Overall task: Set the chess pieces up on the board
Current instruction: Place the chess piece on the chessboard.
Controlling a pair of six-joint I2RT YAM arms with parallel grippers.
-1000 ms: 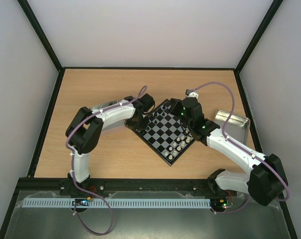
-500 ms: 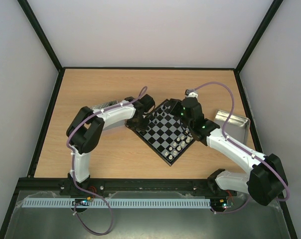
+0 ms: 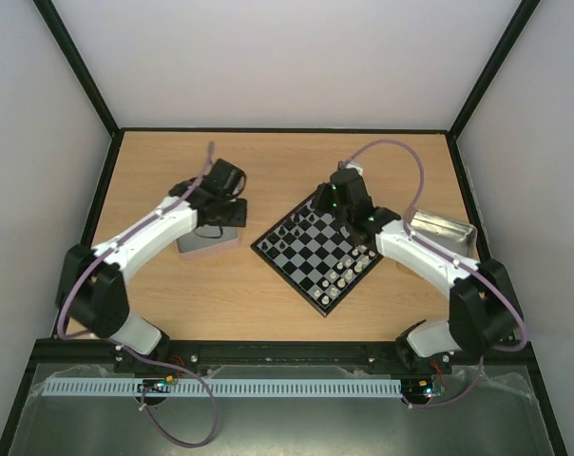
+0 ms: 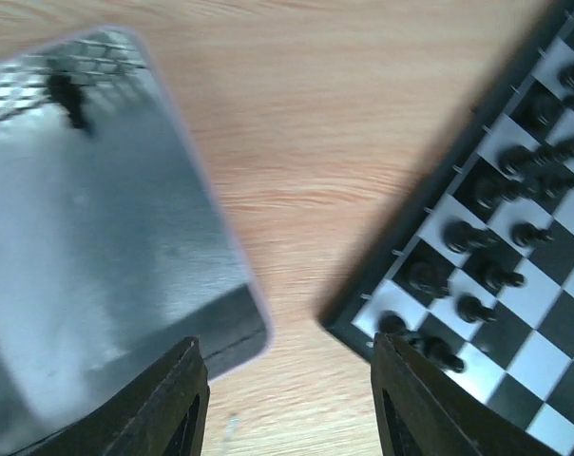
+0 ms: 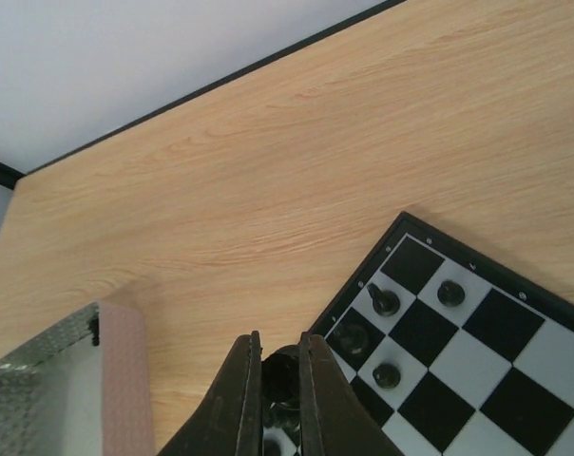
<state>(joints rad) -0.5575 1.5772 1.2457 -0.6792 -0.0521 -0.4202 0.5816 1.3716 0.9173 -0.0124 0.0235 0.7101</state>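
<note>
Left wrist view blurred, shiny metal tray cropped; left gripper agape; right gripper pinches half-hidden black chess piece; wooden table.

Left metal tray and right metal tray — both shiny — on the wooden table

Bare table between tray and board — black pieces crowd board corner.

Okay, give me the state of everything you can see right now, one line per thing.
Left pincer: open, empty.
Right pincer: shut on held black piece.
Board: flat, black pieces one side, white pieces opposite, far corner square bare.
Left tray: holds one loose black piece.
Right tray: partly hidden, contents unclear.
</note>
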